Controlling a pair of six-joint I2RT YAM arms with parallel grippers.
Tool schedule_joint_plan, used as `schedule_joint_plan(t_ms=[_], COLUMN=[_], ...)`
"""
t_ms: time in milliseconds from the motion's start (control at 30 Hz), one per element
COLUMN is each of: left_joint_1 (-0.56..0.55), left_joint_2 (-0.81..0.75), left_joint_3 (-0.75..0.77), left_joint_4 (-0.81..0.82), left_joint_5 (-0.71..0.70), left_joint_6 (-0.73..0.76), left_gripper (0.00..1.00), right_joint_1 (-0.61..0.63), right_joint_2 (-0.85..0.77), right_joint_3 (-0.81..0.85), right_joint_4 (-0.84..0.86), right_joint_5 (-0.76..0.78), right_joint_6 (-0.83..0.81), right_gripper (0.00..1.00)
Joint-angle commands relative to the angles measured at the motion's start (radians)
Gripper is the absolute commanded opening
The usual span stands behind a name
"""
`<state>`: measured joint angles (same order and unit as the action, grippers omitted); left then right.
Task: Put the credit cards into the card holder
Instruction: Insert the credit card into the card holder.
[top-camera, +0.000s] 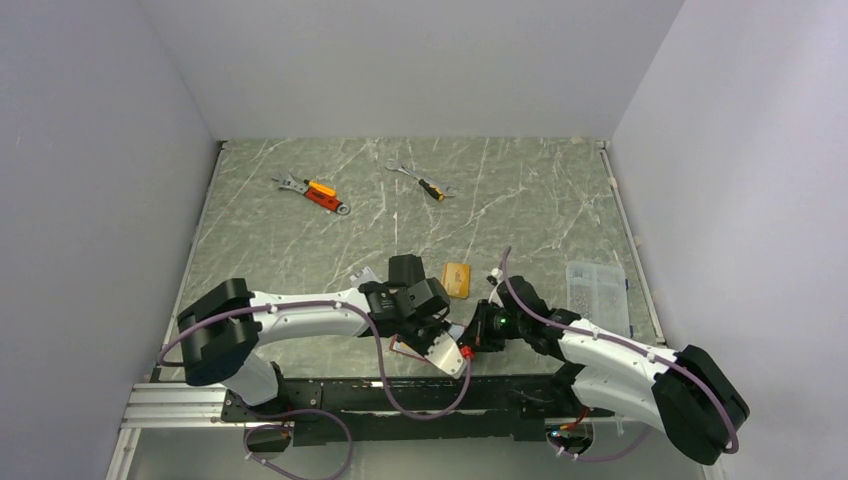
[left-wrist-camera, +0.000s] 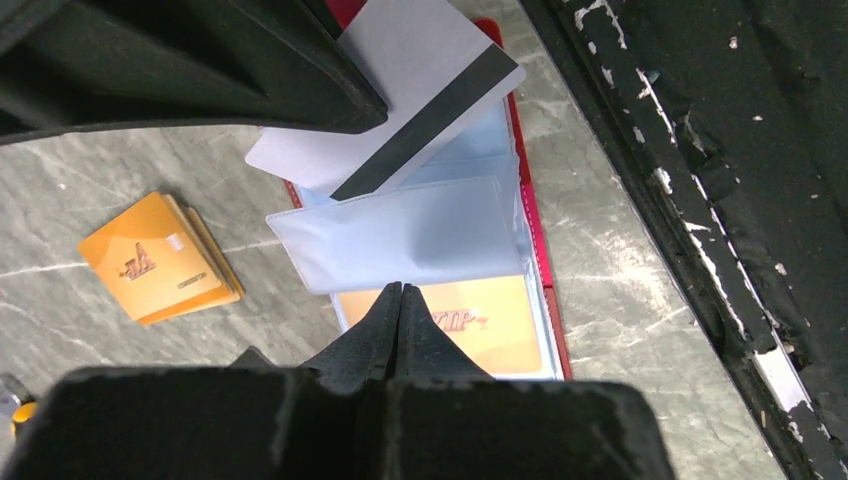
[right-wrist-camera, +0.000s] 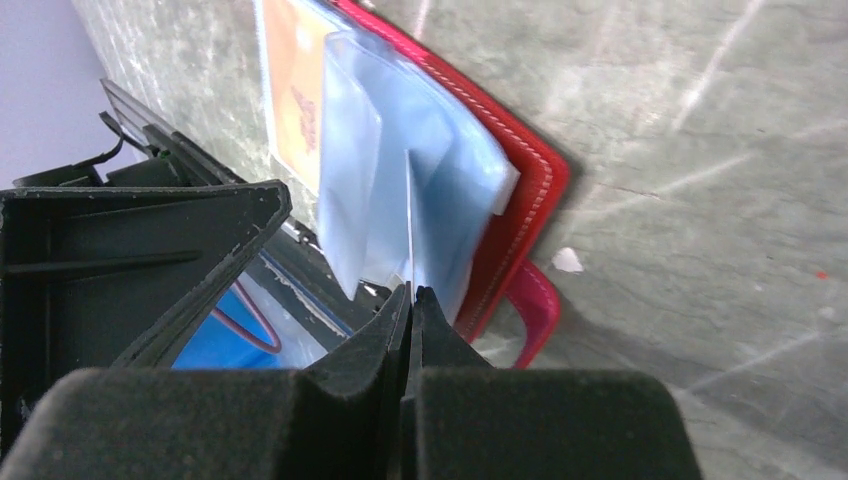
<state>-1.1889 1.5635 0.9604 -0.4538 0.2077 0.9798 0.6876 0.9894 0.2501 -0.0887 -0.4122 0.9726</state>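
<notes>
Right at the near edge of the surface, the red card holder lies open between the two arms, its pale blue pockets fanned upward. The left arm reaches in from one side. Its jaws are pressed fully together, tips at the lower edge of one raised pocket leaf, though I cannot tell whether they nip that leaf. Below the leaf, an orange-gold card sits inside a clear pocket. The right arm comes in from the other side, jaws also closed tight, pinching the thin edge of the silver-grey card. That card, dark stripe showing, is tilted, with its lower end tucked among the pockets and the rest sticking out. The holder's snap tab curls out from the red cover.

A little farther out, just beyond the holder, loose orange-gold cards lie flat, one on another. Off to the right sits a clear plastic box. Well back toward the far wall lie an orange-handled wrench on the left and a slimmer wrench nearer the middle, apart from each other.
</notes>
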Motion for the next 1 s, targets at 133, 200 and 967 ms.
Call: schedule_joint_plan(t_ms=[133, 200, 967], left_joint_1=[0.093, 0.13, 0.244], left_joint_2=[-0.15, -0.181, -0.208], left_joint_3=[0.003, -0.01, -0.199], left_joint_4=[-0.052, -0.067, 0.022], left_joint_5=[0.019, 0.031, 0.05], left_joint_6=[-0.023, -0.018, 0.057], left_gripper=[0.06, 0.06, 0.09], right_joint_1=[0.087, 0.106, 0.104], right_joint_2=[0.047, 0.081, 0.18], right_joint_3=[0.142, 0.16, 0.262], right_joint_4=[-0.011, 0.004, -0.045], right_joint_5=[0.055, 0.06, 0.066], right_joint_6=[0.007, 0.008, -0.047], right_gripper=[0.0, 0.0, 0.0])
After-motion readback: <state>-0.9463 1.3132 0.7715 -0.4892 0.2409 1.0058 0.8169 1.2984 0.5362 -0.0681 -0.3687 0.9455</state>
